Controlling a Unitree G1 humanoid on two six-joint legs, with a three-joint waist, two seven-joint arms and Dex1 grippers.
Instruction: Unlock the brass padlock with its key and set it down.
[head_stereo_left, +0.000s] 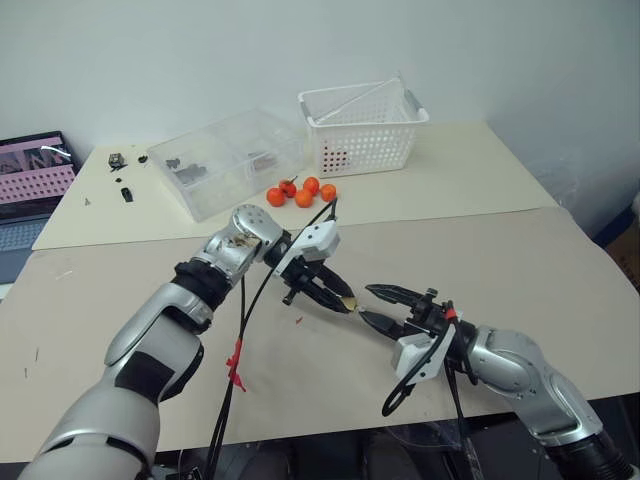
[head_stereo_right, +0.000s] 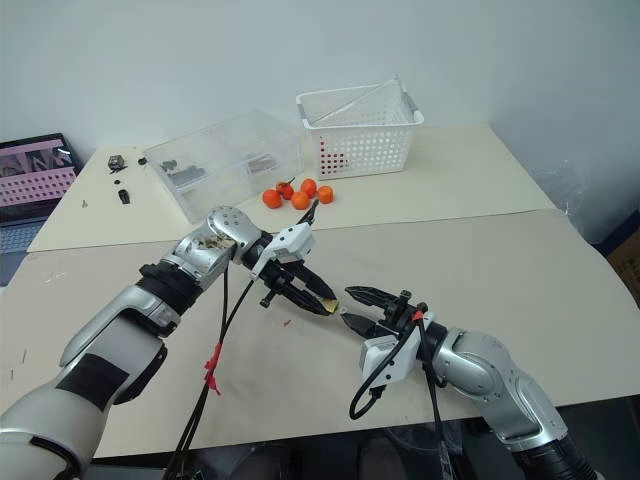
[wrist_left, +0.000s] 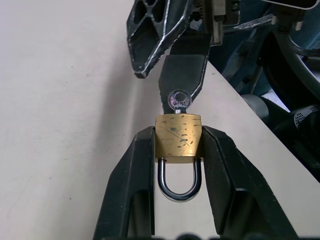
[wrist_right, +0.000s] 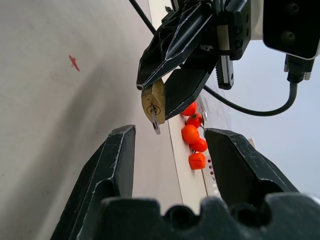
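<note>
Silver arms, white wrist mounts, black cables, red tag, black-fingered left tool (head_stereo_left: 340, 300).

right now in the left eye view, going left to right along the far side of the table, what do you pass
laptop screen → small dark parts → clear plastic box → orange fruits → white basket
</note>
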